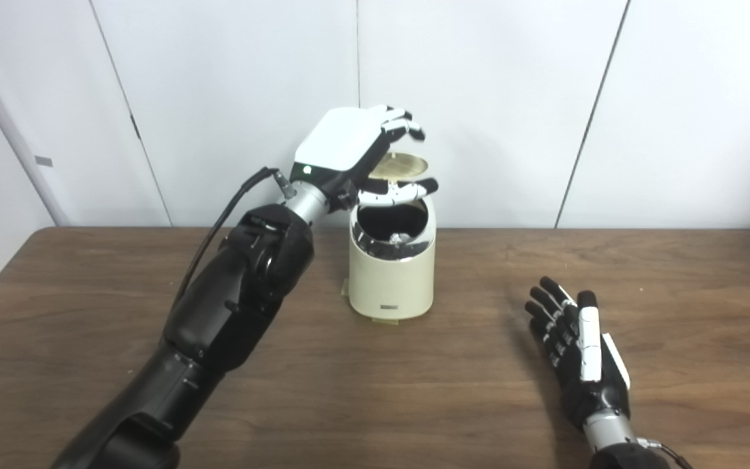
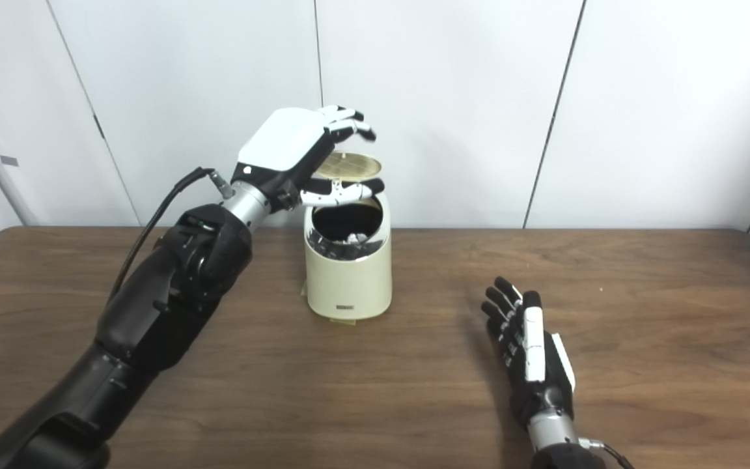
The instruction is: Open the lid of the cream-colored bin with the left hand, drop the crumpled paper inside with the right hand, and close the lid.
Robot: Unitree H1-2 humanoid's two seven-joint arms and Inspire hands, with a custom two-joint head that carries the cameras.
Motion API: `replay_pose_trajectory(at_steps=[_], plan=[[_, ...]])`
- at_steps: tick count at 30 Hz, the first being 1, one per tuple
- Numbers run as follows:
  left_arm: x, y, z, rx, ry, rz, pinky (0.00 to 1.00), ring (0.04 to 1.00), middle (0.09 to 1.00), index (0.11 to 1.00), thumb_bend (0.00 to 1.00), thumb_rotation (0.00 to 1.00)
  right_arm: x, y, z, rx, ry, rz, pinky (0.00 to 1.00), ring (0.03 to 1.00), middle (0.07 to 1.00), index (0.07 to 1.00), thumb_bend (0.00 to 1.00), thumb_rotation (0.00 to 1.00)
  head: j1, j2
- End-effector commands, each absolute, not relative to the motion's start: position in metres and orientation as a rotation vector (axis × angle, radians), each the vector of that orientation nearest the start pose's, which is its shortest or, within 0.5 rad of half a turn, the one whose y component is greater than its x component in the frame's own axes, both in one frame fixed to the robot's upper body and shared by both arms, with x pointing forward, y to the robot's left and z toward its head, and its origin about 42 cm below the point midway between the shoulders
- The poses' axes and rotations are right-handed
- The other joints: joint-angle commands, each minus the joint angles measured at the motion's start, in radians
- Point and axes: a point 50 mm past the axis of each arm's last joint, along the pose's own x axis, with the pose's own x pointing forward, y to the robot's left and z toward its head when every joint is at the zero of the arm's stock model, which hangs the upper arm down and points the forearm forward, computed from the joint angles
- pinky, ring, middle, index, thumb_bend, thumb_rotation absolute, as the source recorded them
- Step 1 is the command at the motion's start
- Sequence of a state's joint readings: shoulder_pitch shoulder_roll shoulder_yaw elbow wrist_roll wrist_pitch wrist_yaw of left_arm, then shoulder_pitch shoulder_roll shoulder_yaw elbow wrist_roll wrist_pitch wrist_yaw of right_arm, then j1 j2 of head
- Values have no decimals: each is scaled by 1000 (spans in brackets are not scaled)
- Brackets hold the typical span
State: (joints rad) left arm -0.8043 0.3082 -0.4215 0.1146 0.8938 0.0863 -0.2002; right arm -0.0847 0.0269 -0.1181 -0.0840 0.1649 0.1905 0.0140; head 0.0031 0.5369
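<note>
Lid [image 1: 400, 165] raised under curled left hand [image 1: 355, 146]; right hand [image 1: 577, 345] flat, empty.

Nothing here can be read. The cream-colored bin [image 1: 391, 277] carries a small dark label [image 1: 388, 307] low on its near side, just above the base, but the marks on it are too small and blurred to make out. On the far wall at the left, a small grey plate [image 1: 43, 161] sits on the panel edge; any writing on it cannot be told.
</note>
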Motion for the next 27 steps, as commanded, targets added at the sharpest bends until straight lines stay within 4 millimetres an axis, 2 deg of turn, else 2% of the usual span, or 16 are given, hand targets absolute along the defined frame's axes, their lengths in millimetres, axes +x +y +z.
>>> replay_pose_trajectory(at_steps=[1,5,10,20,27], plan=[[463,137,356,1450,-666,-186,814,930,898,746,652,832,318,-224,142,182,-51,-42,944,886,881,903,658,1000,-1,2],[463,141,350,1493,-622,-198,786,930,897,749,675,871,318,-224,142,178,-52,-40,949,880,864,899,674,1000,-2,3],[460,145,344,1501,-589,-218,801,936,899,762,676,866,318,-225,141,161,-54,-40,941,880,866,907,669,992,-2,8],[451,152,338,1451,-547,-250,815,938,893,711,678,872,321,-226,138,138,-41,-40,947,877,870,899,693,960,-6,21],[442,152,321,1418,-518,-307,792,921,884,708,670,853,325,-226,138,119,-40,-47,957,934,869,926,680,974,-12,29]])
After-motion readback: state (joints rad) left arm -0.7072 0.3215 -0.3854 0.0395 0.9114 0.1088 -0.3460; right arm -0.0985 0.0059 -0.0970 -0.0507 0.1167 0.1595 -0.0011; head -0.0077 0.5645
